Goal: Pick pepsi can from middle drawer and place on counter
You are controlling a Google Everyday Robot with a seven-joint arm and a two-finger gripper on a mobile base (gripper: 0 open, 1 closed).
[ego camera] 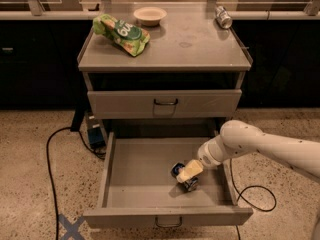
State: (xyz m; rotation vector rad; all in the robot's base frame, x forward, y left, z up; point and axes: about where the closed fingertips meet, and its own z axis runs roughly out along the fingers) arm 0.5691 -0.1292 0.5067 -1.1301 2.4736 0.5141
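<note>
The pepsi can (183,177) lies on its side on the floor of the pulled-out middle drawer (140,179), right of centre. My gripper (186,173) reaches in from the right on a white arm and sits directly over the can, its pale fingers (190,170) covering the can's middle. The dark-blue ends of the can show on either side of the fingers. The counter (180,49) is the grey cabinet top above.
On the counter lie a green chip bag (121,33), a white bowl (150,15) and a silver can (223,17) at the back right. A shut drawer front (165,103) sits above the open drawer. Black cables (55,154) run over the floor on both sides.
</note>
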